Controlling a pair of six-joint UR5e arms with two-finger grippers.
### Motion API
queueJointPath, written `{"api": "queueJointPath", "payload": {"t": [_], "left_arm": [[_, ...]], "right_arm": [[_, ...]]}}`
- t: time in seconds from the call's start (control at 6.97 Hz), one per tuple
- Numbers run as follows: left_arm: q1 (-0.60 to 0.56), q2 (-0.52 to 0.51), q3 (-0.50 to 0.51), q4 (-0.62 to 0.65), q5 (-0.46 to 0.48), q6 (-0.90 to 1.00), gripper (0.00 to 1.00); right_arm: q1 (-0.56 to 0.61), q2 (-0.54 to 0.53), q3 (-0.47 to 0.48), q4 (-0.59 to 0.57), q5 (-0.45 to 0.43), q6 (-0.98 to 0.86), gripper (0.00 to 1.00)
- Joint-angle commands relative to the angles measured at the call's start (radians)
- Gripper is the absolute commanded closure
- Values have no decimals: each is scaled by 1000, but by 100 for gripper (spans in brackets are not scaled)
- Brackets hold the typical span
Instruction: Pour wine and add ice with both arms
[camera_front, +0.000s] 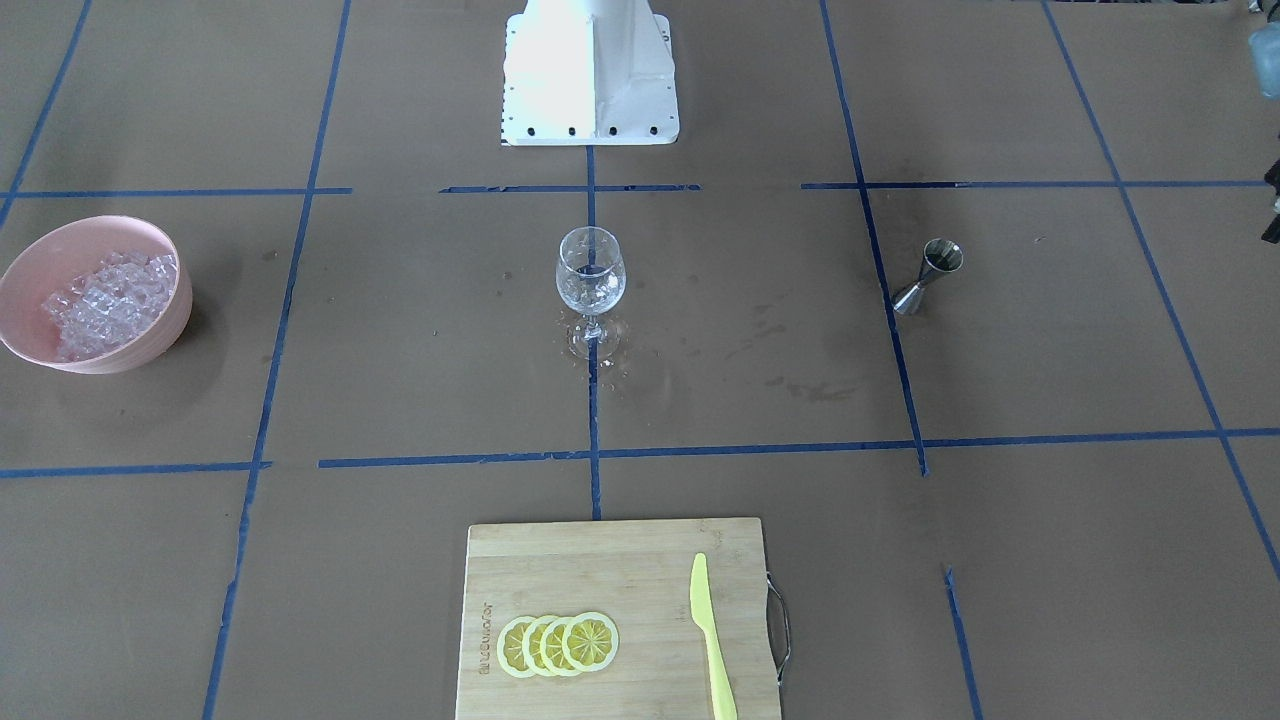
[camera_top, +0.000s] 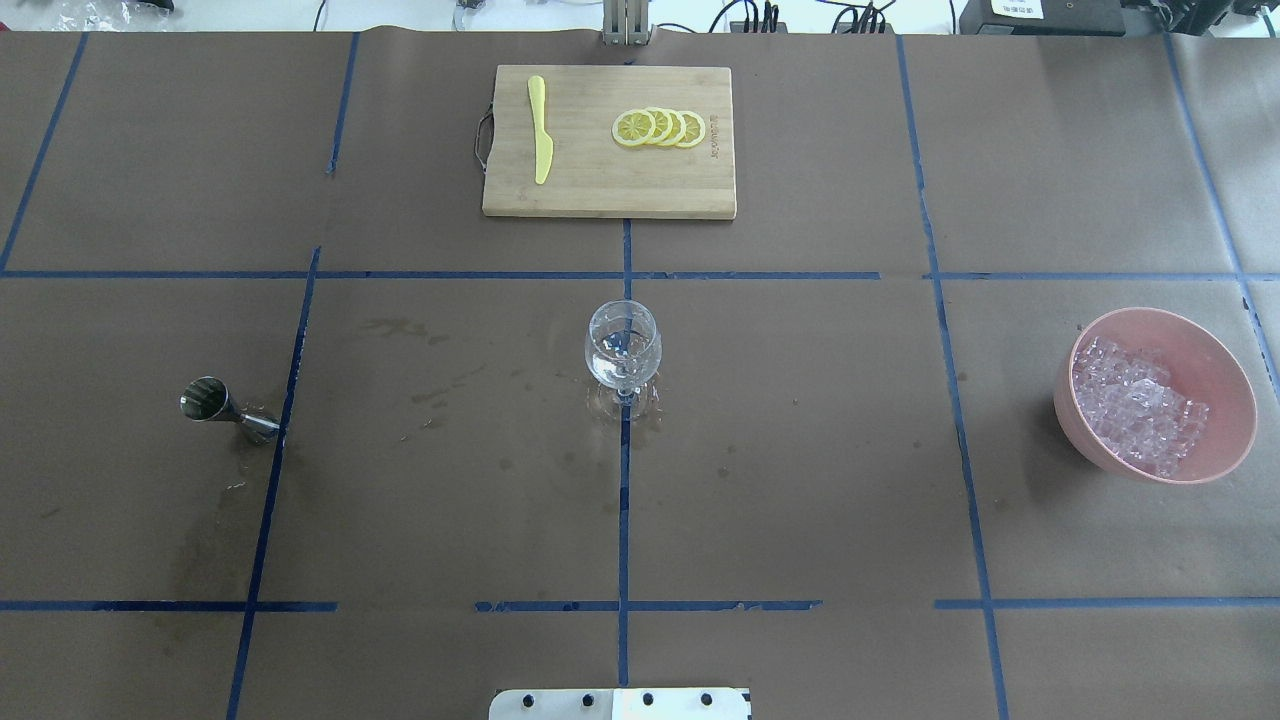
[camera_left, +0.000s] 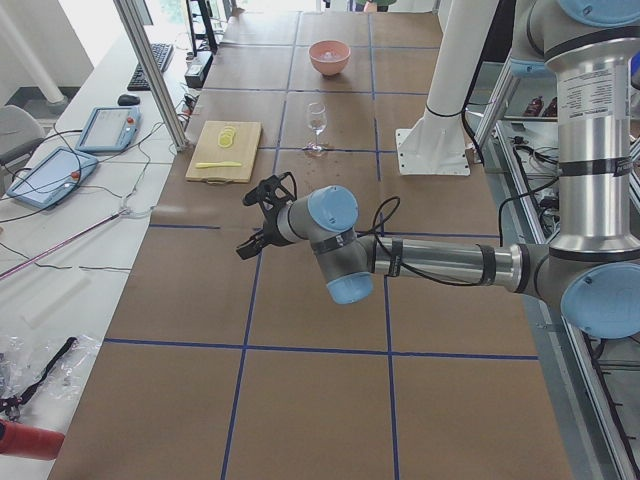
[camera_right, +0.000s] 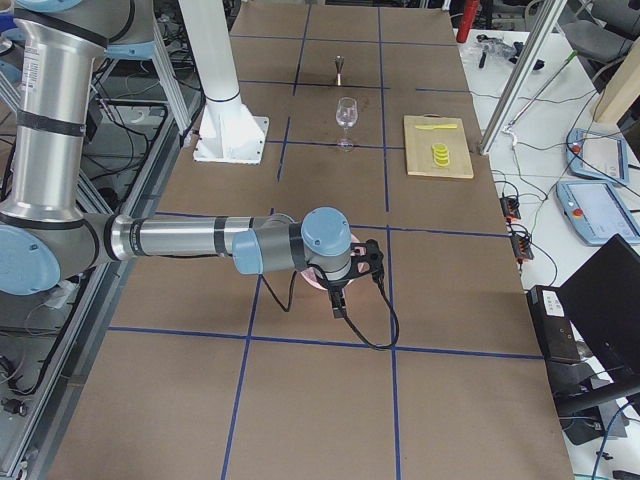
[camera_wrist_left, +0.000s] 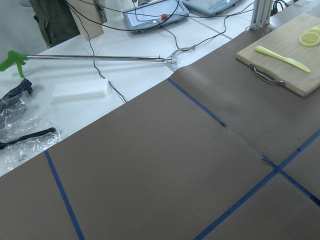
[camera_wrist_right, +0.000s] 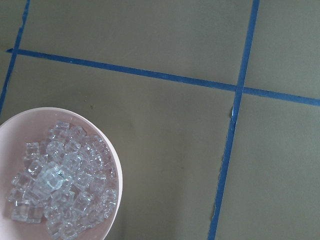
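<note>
Two arms, but the left gripper (camera_left: 250, 220) and right gripper (camera_right: 345, 295) show only in the side views, their fingers wide open and holding nothing. The ice (camera_top: 1140, 410) lies heaped in the pink bowl (camera_top: 1220, 370) at the overhead view's right, well apart from the stemmed glass (camera_top: 622, 345) at centre. My right wrist camera puts it lower left, cut off, so I judge that arm nearer.

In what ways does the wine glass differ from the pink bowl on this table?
The glass is clear and stands on a thin stem; the bowl is pink, opaque and stemless. The bowl is wider, the glass narrower. The bowl is heaped with ice; I see none in the glass. Both stand upright, open at the top.
</note>
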Motion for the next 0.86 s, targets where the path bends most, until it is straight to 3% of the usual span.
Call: {"api": "queueJointPath", "payload": {"t": [0.0, 0.29, 0.57, 0.72], "left_arm": [[251, 53, -131, -17, 279, -251, 0], [524, 148, -156, -139, 644, -383, 0], [849, 156, -156, -137, 1056, -530, 0], [969, 158, -156, -134, 1201, -563, 0]], "right_arm": [[0, 1, 6, 2, -2, -3, 0], [0, 1, 13, 3, -4, -12, 0], [0, 0, 9, 3, -5, -3, 0], [0, 0, 7, 3, -5, -3, 0]]}}
